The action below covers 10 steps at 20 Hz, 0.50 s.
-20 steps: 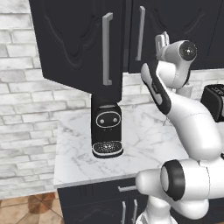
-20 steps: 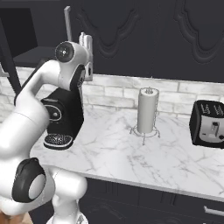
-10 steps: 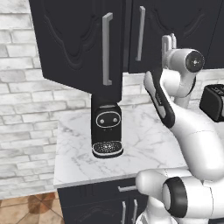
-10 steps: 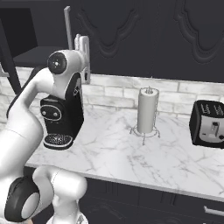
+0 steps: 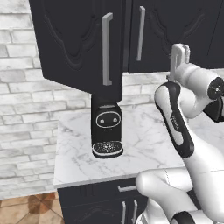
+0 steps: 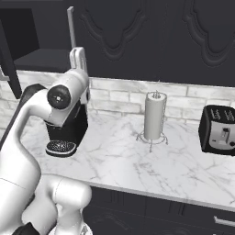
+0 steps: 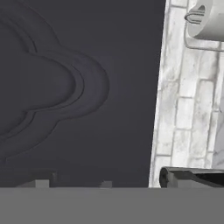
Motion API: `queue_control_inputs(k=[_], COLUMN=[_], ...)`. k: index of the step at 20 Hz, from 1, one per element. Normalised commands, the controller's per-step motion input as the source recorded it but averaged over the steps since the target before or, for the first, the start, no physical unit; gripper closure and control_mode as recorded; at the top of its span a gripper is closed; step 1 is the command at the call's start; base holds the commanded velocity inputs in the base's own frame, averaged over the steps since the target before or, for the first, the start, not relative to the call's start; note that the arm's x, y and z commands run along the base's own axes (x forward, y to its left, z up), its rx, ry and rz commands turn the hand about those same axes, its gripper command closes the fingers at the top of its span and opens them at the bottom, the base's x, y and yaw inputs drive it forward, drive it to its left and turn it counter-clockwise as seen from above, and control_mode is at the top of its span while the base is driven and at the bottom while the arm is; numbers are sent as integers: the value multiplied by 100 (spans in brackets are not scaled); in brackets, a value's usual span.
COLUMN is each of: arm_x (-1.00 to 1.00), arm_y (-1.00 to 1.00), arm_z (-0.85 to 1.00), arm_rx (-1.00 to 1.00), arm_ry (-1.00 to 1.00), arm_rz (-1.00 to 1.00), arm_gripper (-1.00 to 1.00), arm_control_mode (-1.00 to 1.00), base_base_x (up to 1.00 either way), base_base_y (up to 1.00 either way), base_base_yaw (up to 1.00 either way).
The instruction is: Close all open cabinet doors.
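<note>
two black upper cabinet doors show side by side in the left base view: the left cabinet door (image 5: 78,43) stands swung out from the cabinet front, its lower edge hanging in front of the top of the black coffee machine (image 5: 106,131), while the right cabinet door (image 5: 175,33) lies flush and shut; each carries a long vertical silver handle (image 5: 106,48). in the right base view the opening behind the swung-out door shows as a dark shelf space (image 6: 27,41) at upper left. the white arm rises from the base, bends at a dark-banded elbow and reaches upward, so the gripper (image 5: 180,54) points up in front of the closed door's lower edge, near the brick backsplash (image 5: 26,100). in the right base view the same gripper (image 6: 78,57) stands upright above the round wrist joint, just below a silver handle. its two fingers look close together with a narrow slot between them, but whether they are fully together i cannot tell; nothing is seen held. the hand view faces a carved curvy door panel (image 7: 65,87) at close range, with brick beside it. on the marble counter (image 6: 137,165) stand a paper towel roll (image 6: 154,114) on its wire holder and a black toaster (image 6: 219,131). no readable writing or brand marks can be made out anywhere.
</note>
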Motion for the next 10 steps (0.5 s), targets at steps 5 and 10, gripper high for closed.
queue_control_inputs(k=[5, 10], arm_x=[-69, -66], arm_y=[0, 0], arm_z=[0, 0], arm_rx=[-1, -2], arm_ry=[-6, 0], arm_rz=[10, 3], arm_gripper=[-100, -100], arm_control_mode=[-100, -100], base_base_x=[0, 0], base_base_y=[0, 0], base_base_yaw=[0, 0])
